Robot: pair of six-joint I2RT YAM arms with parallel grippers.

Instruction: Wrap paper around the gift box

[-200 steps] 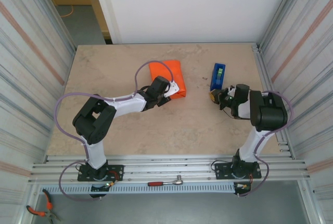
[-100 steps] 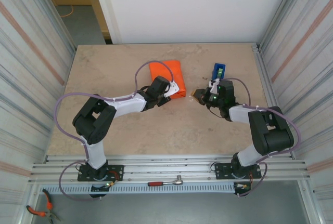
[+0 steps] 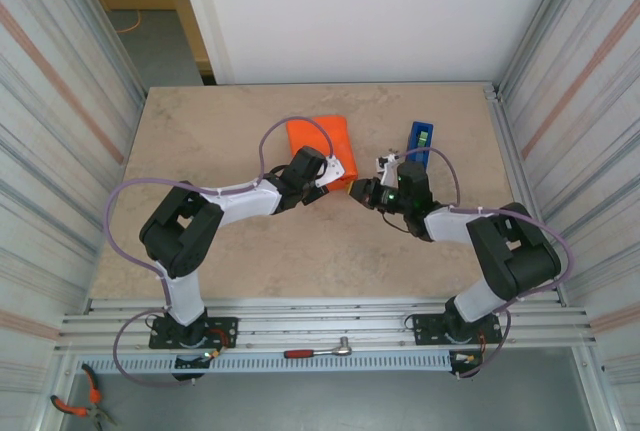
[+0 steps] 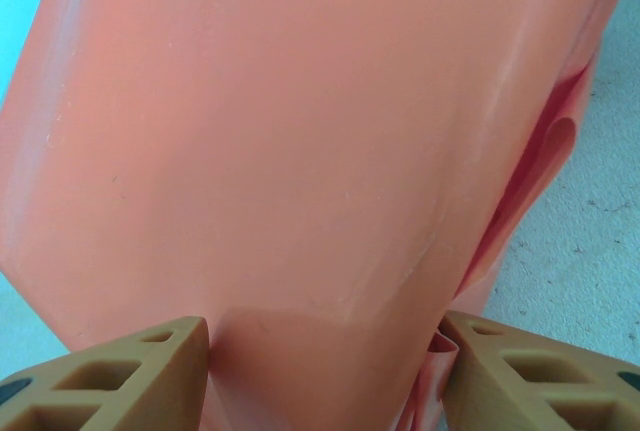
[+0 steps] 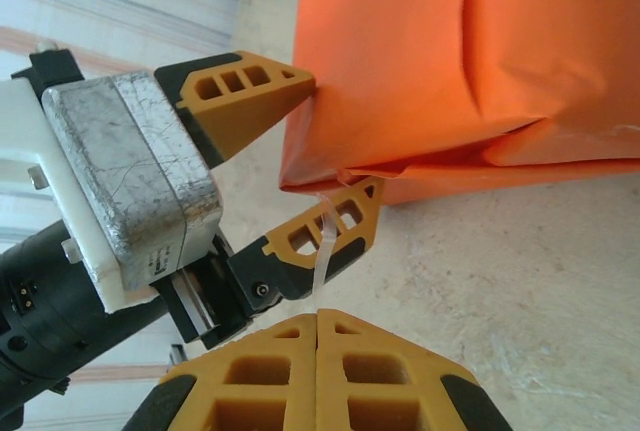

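The table (image 3: 250,251) is a flat beige slab with a faint stone-like mottle. Toward its back middle lies the paper (image 3: 316,137), a smooth, slightly glossy orange sheet folded into a blocky bundle with crisp creases and a tucked flap at one end. The gift box is hidden, probably inside those folds. The left gripper (image 4: 325,346) straddles the near end of the bundle, its tan ribbed fingers part open on either side. Just beside it, the right gripper (image 5: 317,323) is clenched, fingertips meeting on a strip of tape (image 5: 322,251), thin and clear, that runs up to the paper's lower folded edge. A blue, wedge-shaped tape dispenser (image 3: 419,146) stands to the right, apart from the bundle.
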